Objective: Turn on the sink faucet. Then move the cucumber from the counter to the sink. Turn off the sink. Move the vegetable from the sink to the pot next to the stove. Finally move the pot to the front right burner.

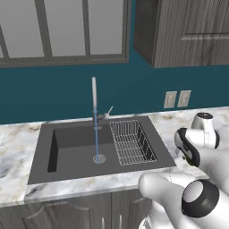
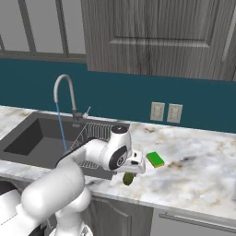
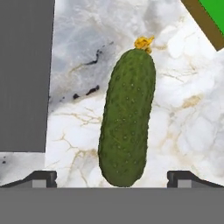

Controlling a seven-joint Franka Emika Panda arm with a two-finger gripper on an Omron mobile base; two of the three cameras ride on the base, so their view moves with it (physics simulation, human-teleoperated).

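Note:
The dark-green cucumber (image 3: 127, 118) lies on the marble counter (image 3: 74, 87), its yellow-tipped end pointing away from the hand. My gripper (image 3: 113, 179) hovers right over it, open, with one fingertip (image 3: 43, 177) on each side of its near end and nothing gripped. From the right base view the cucumber (image 2: 128, 179) peeks out under the hand, just right of the sink (image 2: 32, 138). The silver gooseneck faucet (image 1: 94, 96) pours a thin blue stream into the dark basin (image 1: 76, 152) onto the drain (image 1: 99, 158). The pot and stove are out of view.
A green sponge (image 2: 156, 159) lies on the counter (image 2: 198, 170) just behind and right of the cucumber. A wire rack (image 1: 132, 142) fills the sink's right part. Two wall outlets (image 2: 166, 112) sit on the teal backsplash, with dark cabinets (image 2: 152, 37) overhead.

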